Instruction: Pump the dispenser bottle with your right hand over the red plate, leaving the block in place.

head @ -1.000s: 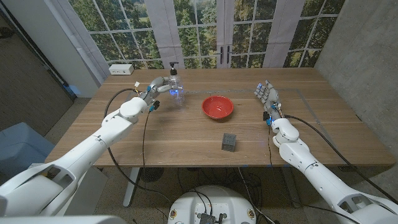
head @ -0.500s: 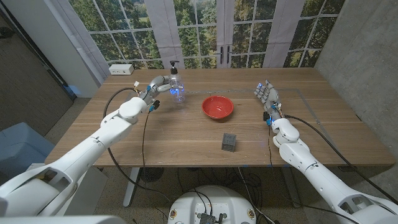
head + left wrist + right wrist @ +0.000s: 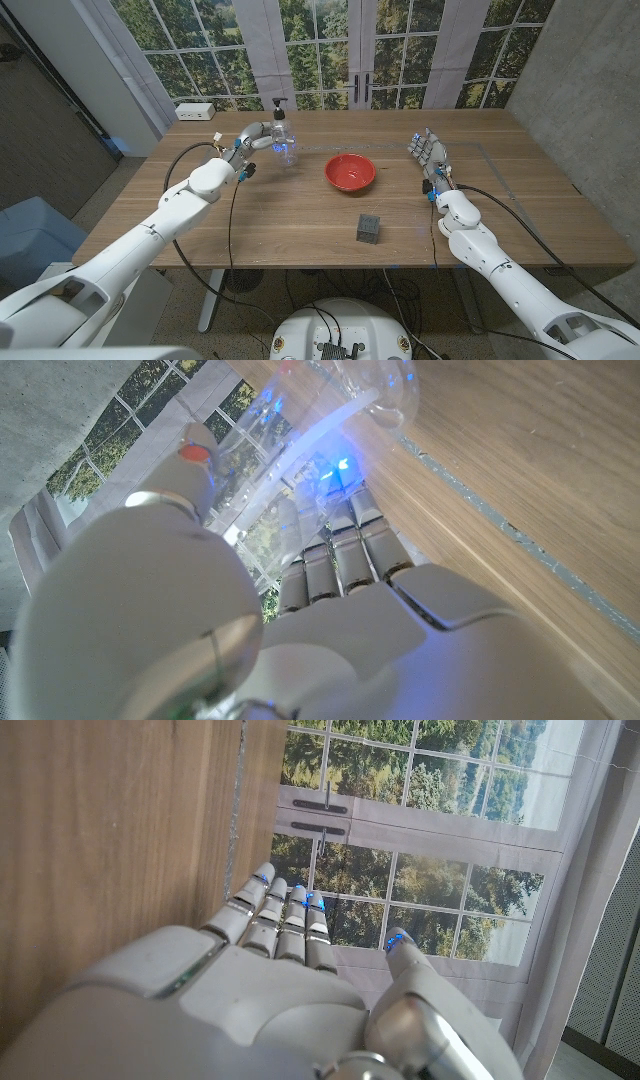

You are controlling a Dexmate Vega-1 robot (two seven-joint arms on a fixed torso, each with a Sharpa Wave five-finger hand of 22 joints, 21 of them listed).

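A clear dispenser bottle [image 3: 282, 142] with a black pump stands upright at the table's far left part. My left hand [image 3: 252, 141] holds it from the side; in the left wrist view the fingers [image 3: 335, 550] curl round the clear bottle [image 3: 340, 395], lit blue. The red plate [image 3: 350, 172] lies at mid-table, to the right of the bottle. A small grey block [image 3: 369, 228] sits nearer to me than the plate. My right hand [image 3: 428, 155] is held above the table to the right of the plate, fingers straight and apart, holding nothing. The right wrist view shows its fingers [image 3: 285, 920] extended over the wood.
A white box [image 3: 195, 111] sits at the table's far left corner. Black cables run along both forearms. A thin tape line [image 3: 480, 150] crosses the table's right part. Windows stand behind the far edge.
My left hand and the bottle have shifted very slightly away from me. The right hand, plate and block have stayed where they were.
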